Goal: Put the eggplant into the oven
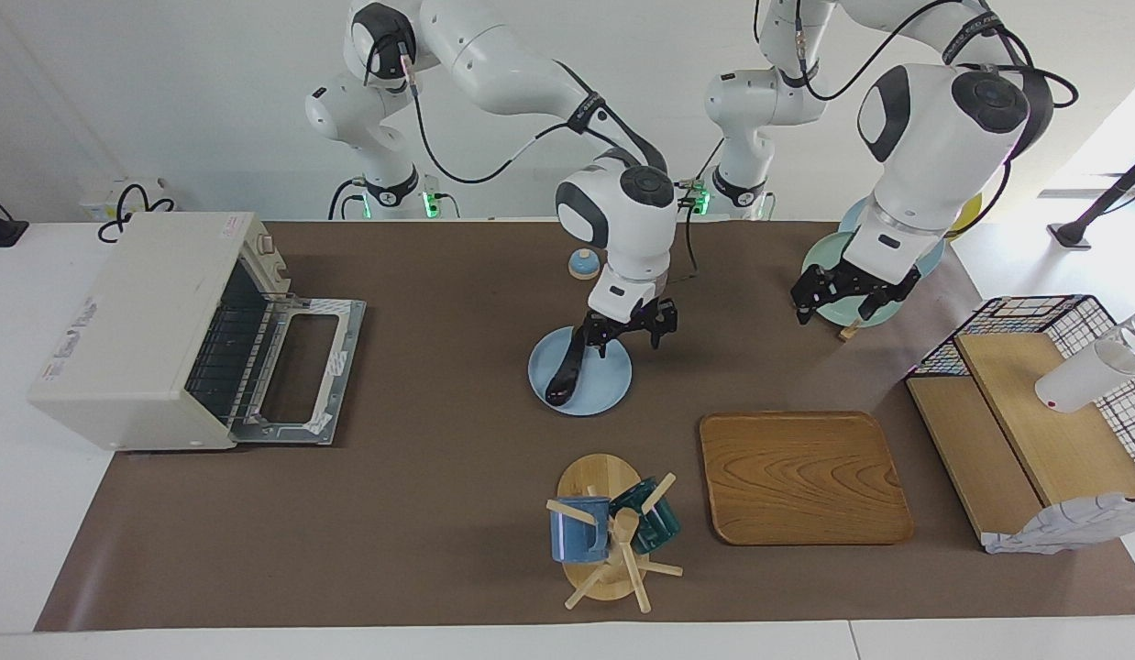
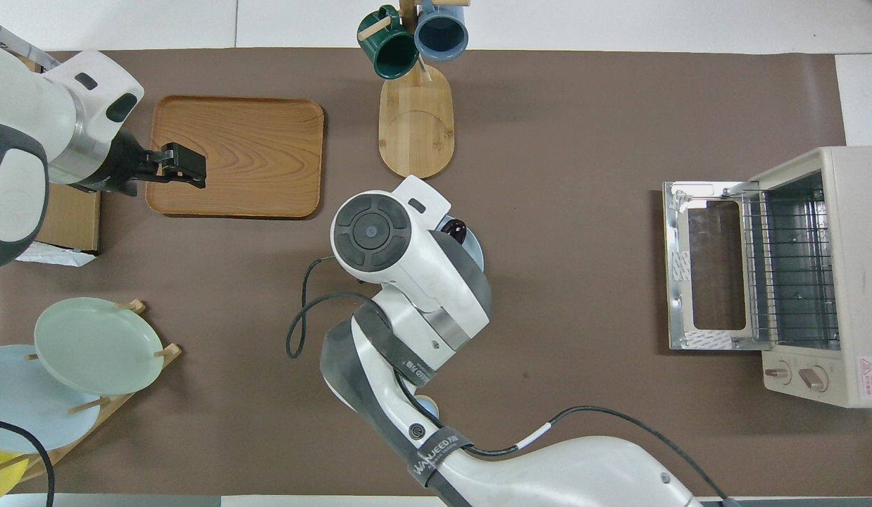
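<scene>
Right gripper (image 1: 593,335) hovered above the eggplant (image 1: 568,369) at its stem end, over the blue plate (image 1: 613,380). Oven (image 1: 155,330) door lay open. Left gripper (image 1: 847,295) waited, fingers spread, near the wooden tray (image 1: 847,332).

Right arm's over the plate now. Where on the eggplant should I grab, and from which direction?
Grip the eggplant near its stem end, the end nearer the robots, coming straight down from above. It lies flat on the blue plate, slender and slightly curved, so closing across its narrow width looks most secure. The right gripper is already over that end. The oven door is open.
</scene>
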{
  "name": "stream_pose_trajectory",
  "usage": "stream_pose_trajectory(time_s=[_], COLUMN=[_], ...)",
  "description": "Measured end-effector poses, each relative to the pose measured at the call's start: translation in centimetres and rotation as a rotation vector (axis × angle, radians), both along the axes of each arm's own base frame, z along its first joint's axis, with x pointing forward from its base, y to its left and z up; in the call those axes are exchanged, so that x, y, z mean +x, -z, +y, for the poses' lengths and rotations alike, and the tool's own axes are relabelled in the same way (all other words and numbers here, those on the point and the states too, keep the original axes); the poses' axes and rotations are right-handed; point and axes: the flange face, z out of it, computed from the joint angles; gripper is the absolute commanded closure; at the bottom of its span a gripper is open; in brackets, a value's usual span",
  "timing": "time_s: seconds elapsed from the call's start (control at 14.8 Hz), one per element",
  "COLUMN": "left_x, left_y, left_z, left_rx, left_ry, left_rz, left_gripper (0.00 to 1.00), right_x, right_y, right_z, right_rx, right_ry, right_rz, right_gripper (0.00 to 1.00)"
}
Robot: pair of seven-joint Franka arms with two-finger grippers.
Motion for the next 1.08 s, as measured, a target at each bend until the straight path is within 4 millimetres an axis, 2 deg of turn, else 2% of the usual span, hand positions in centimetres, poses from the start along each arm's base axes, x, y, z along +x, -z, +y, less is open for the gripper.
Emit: stream_pose_trajectory(time_s=[0.07, 0.2, 0.41, 0.54, 0.61, 0.68, 0.74, 1.08], left_x=[-0.5, -1.4, -1.7, -1.8, -1.9, -2.0, -2.1, -3.6], left_y=[-0.1, 0.0, 0.0, -0.4, -0.8, -1.3, -1.9, -2.9], left_z=[0.1, 0.1, -0.1, -0.2, -0.2, -0.1, -0.1, 0.4], left_rx=[0.003, 0.007, 0.008, 0.008, 0.008, 0.008, 0.01, 0.024], left_ry=[0.008, 0.014, 0.022, 0.026, 0.027, 0.029, 0.03, 0.099], left_rz=[0.001, 0.008, 0.008, 0.003, 0.003, 0.004, 0.009, 0.074], left_gripper=[0.0, 0.0, 0.0, 0.0, 0.0, 0.0, 0.0, 0.0], right_x=[-0.2, -0.3, -0.6, -1.3, -1.5, -1.6, -1.6, -1.8], right_y=[0.9, 2.5, 4.1, 5.1, 5.5, 5.4, 5.4, 4.4], right_z=[0.1, -0.1, -0.5, -0.5, -0.5, -0.5, -0.6, -0.8], right_rx=[0.002, 0.007, 0.003, -0.004, -0.007, -0.006, -0.004, -0.079], right_ry=[-0.008, -0.014, -0.018, -0.027, -0.032, -0.036, -0.036, -0.083], right_rz=[-0.012, -0.028, -0.029, -0.024, -0.025, -0.034, -0.035, -0.044], right_gripper=[0.07, 0.29, 0.45, 0.49, 0.58, 0.76, 1.0, 1.0])
